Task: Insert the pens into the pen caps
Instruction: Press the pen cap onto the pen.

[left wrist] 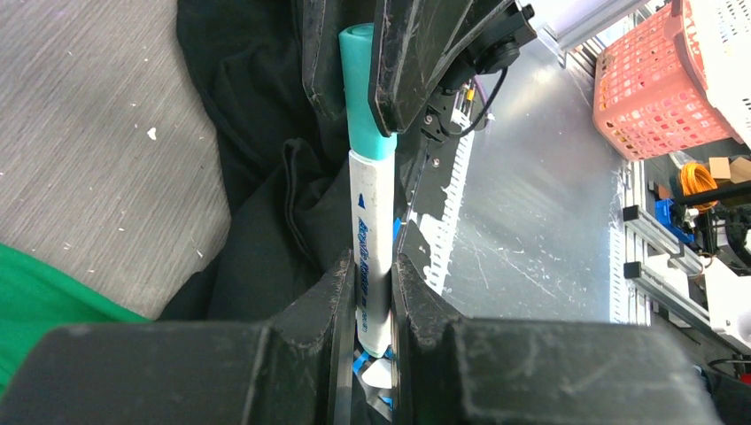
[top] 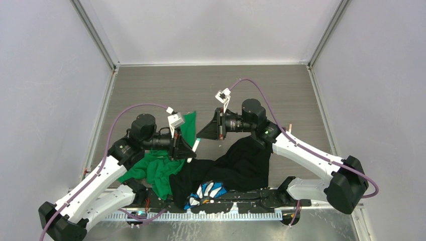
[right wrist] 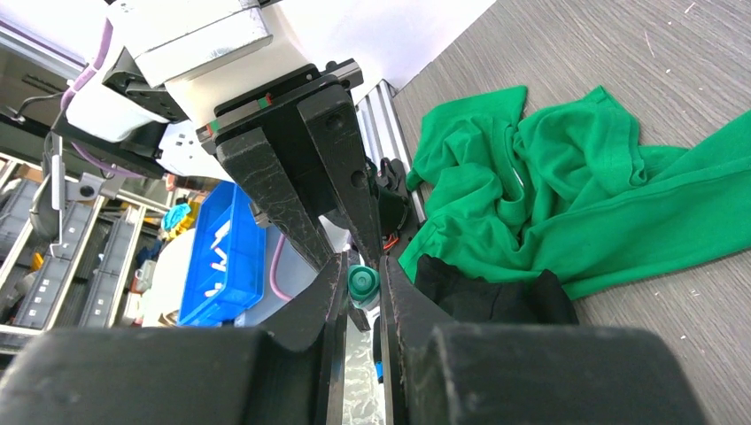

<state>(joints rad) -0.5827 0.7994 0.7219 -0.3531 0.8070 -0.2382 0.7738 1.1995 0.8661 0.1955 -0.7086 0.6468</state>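
Observation:
A white-barrelled pen [left wrist: 375,230] stands between the jaws of my left gripper [left wrist: 372,263], which is shut on its lower barrel. A teal pen cap [left wrist: 363,93] sits on the pen's far end, flush against the barrel. My right gripper [right wrist: 361,267] is shut on that teal cap [right wrist: 362,282], seen end-on between its fingers. In the top view the left gripper [top: 189,150] and right gripper [top: 202,133] face each other above the clothes, with the pen [top: 196,144] bridging them. Other pen-like pieces show in the blue bin.
A green garment [top: 160,173] and a black garment [top: 243,163] lie heaped at the near table edge, with a blue-and-white striped piece [top: 208,192]. An orange basket [left wrist: 655,88] and a blue bin [right wrist: 221,252] stand off the table.

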